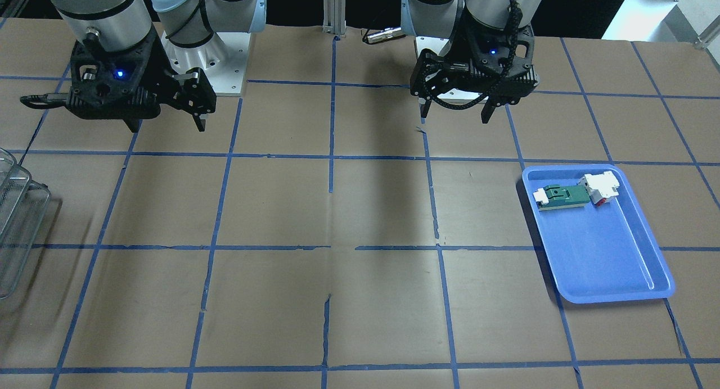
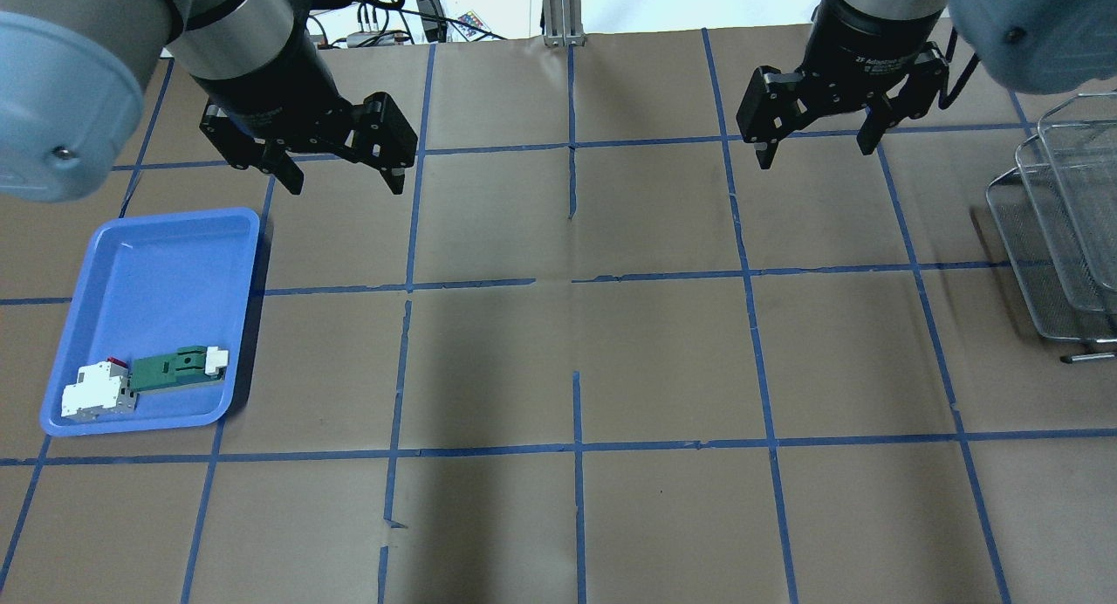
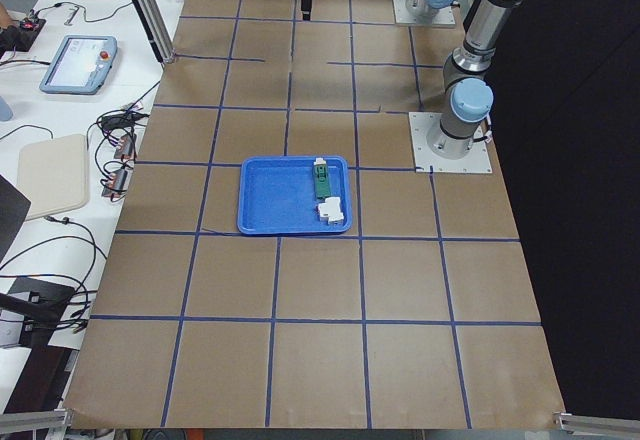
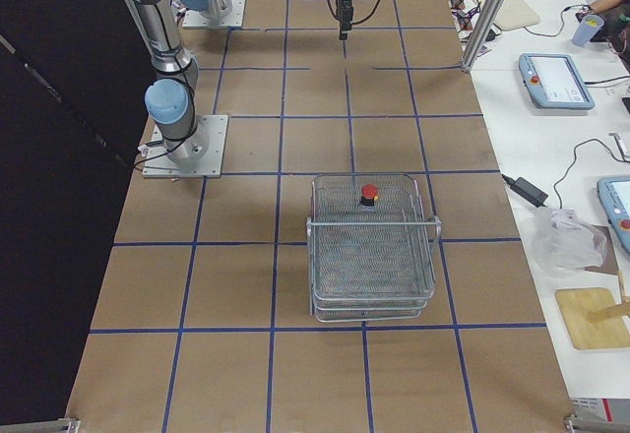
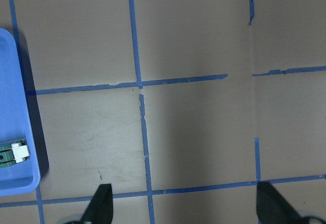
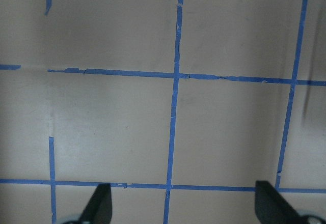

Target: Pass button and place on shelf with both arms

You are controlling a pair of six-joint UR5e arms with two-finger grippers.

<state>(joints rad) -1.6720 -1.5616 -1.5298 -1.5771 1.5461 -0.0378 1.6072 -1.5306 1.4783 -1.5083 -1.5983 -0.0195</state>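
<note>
Brown gridded tabletop (image 2: 576,368): button (image 4: 369,194) resting in top tier of shelf (image 4: 317,256) at right-hand edge; right gripper (image 2: 815,154) nearer, left gripper (image 2: 347,185) farther, both spread wide, empty.

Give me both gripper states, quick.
Left gripper: open, holding nothing.
Right gripper: open, holding nothing.

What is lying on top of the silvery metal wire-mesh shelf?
A small push button with a round red cap sits on the top tier of the shelf, near one end. The lower tiers are mostly covered, so their contents cannot be told.
</note>
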